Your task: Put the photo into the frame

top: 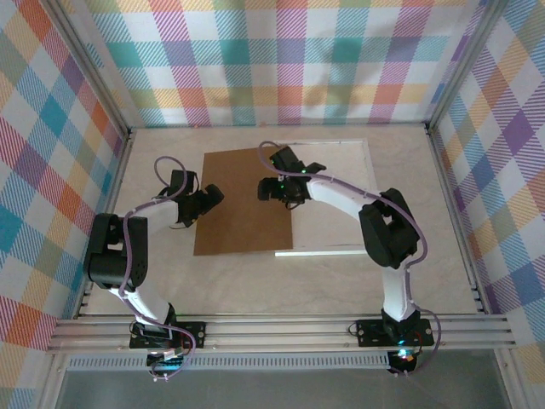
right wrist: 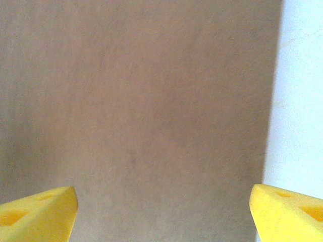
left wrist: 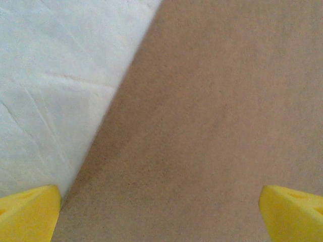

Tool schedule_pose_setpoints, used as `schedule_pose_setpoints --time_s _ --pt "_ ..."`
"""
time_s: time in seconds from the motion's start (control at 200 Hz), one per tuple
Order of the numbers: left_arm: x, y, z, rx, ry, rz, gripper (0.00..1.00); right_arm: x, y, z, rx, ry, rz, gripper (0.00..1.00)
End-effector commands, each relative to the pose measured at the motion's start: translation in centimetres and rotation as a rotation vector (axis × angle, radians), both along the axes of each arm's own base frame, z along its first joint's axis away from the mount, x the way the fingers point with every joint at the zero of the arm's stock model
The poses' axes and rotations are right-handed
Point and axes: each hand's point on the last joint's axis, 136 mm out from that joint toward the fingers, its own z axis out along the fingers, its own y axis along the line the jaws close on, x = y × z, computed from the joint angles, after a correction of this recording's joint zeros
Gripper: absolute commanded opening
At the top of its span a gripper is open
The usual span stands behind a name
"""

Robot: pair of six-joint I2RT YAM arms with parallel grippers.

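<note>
**A:** Frame point(top: 319, 252) first: it lies flat on the right half of the surface point(top: 255, 281), thin white edges around a clear pane. Where do we put the photo?

**B:** We cannot tell. The brown backing board point(top: 243, 213) lies flat just left of centre. Its right part seems to overlap the frame's left side, so it may cover the print.

**A:** And our pincers?

**B:** Our left pincer point(left wrist: 161, 217) hangs over the board near its left edge, fingers spread wide with nothing between them. Our right pincer point(right wrist: 161, 214) is over the board by its right edge, just as wide open and empty.

**A:** What could go wrong from here?

**B:** We judge the board is thin and lies flush, so wide fingers may skate over it rather than catch an edge. A one-sided push could swing it askew. Its edge might also snag on the frame's rim and drag the frame along.

**A:** The count?

**B:** One frame, one backing board, two pincers.
</note>
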Motion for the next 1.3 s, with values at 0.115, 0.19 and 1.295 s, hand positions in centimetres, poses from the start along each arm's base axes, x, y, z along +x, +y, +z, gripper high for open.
schedule_pose_setpoints --time_s 0.115,0.19,1.295 --pt "-2.8 -1.7 0.3 -0.019 0.098 -0.095 1.00 2.2 -2.1 0.6 0.034 -0.040 -0.023 0.88" --pt "-2.9 -1.6 0.3 -0.006 0.099 -0.099 1.00 2.8 -3.0 0.1 0.039 -0.034 -0.034 0.87" --pt "-4.2 -1.3 -2.8 0.022 0.211 -0.127 0.76 -0.2 2.5 3.2 0.662 0.073 0.264 0.66"
